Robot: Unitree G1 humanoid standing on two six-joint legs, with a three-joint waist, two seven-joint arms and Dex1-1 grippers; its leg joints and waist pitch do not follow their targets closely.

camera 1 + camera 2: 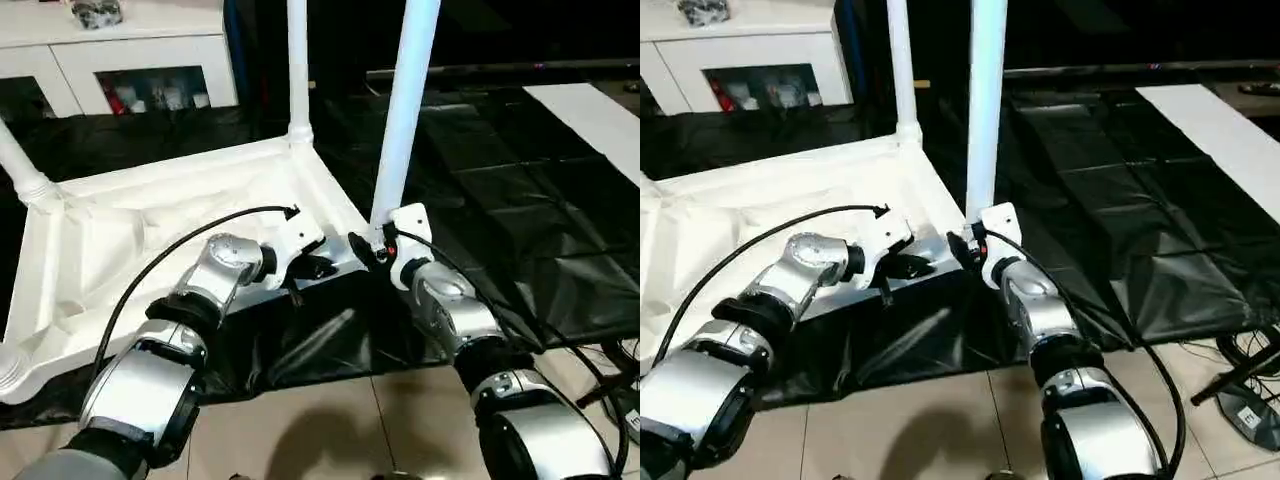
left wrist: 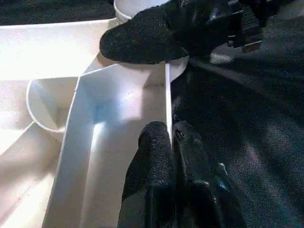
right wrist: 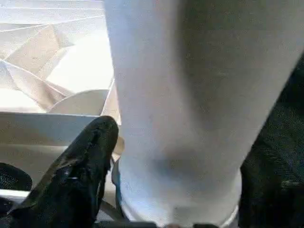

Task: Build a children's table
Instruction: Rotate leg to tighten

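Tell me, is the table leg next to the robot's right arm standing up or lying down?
Standing up. The leg rises nearly straight, its bottom end at the upside-down tabletop's near corner, with the right gripper around its base.

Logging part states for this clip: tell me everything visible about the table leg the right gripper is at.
The leg is a long, smooth white round tube, plastic by its look, standing nearly upright with its top out of frame. Its lower end sits at the near corner socket of the upturned white tabletop. The right gripper is at its base, one black finger beside the tube. The left gripper pinches the tabletop's rim nearby.
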